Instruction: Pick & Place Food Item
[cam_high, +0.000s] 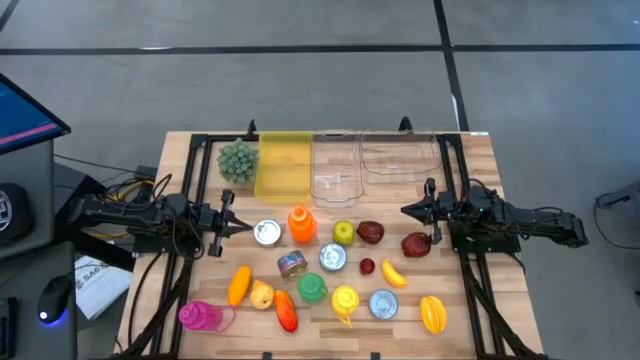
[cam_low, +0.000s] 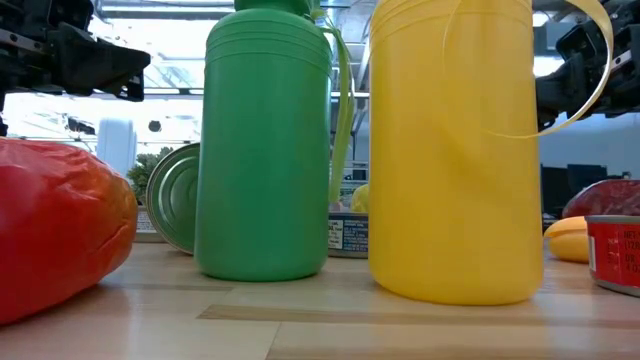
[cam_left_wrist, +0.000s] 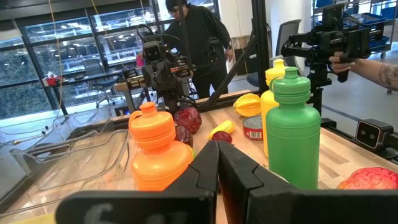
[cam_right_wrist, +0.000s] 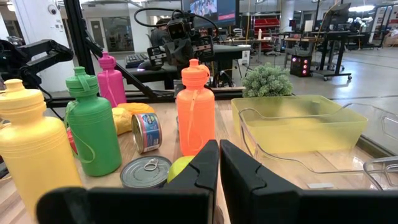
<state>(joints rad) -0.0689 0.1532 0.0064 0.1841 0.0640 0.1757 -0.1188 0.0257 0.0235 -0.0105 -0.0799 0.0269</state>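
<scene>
Red apple beside right pincer

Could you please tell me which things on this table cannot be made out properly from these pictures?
- Low view: green bottle and yellow bottle hide most items behind them.
- Low view: red item cut off by the edge.
- High view: can label too small to read.
- Right wrist view: green fruit hidden behind the right hand.

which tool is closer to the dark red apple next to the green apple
Right. The right tool sits a short way to the side of the dark red apple, while the left tool is across the table, beyond the orange plastic bottle.
</scene>
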